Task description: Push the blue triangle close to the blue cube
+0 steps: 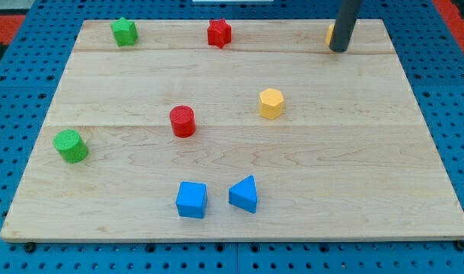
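Wooden board [239, 160] lay on a blue pegboard desk [23, 91], filling most of the view. Blue triangle [244, 194] sat near the board's bottom edge, about at the centre. Blue cube [192, 199] was just beside it on the view's left, a narrow gap between, not touching. Red cylinder [182, 121] stood mid-board, above the blue pair. Yellow hexagonal block [271, 103] was to its right, slightly higher. Green cylinder [71, 146] sat by the left edge. Green star-shaped block [124, 31] was near the top-left corner; red star-shaped block [219, 33] at the top edge, centre. Dark rod came down at the top-right corner, my tip [338, 49] on the board there, well apart from both blue blocks. An orange-yellow block [330, 33] peeked out just left of the rod, mostly hidden, shape unclear. No gripper on this arm, so nothing opened or held; the tip touched neither blue block.
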{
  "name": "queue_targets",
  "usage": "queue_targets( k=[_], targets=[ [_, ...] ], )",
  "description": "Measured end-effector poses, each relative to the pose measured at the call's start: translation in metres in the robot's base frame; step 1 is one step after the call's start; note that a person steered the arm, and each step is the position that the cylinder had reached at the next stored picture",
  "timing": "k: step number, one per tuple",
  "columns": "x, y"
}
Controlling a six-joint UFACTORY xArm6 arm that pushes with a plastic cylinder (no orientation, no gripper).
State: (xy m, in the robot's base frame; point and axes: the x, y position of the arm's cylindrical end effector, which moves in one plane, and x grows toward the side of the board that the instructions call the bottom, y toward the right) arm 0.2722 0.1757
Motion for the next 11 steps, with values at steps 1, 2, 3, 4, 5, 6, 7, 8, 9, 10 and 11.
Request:
queue_targets(
  k=[1,2,3,4,5,6,7,8,9,10,11],
  targets=[
    [0.000,-0.013],
    [0.000,-0.026],
    [0.003,-0.034],
    [0.008,-0.040],
    [0.039,-0.043],
    [0.081,-0.058],
    [0.119,-0.068],
    [0.170,-0.070],
    [0.234,-0.070],
    [0.295,-0.069],
    [0.307,-0.118]
  ],
)
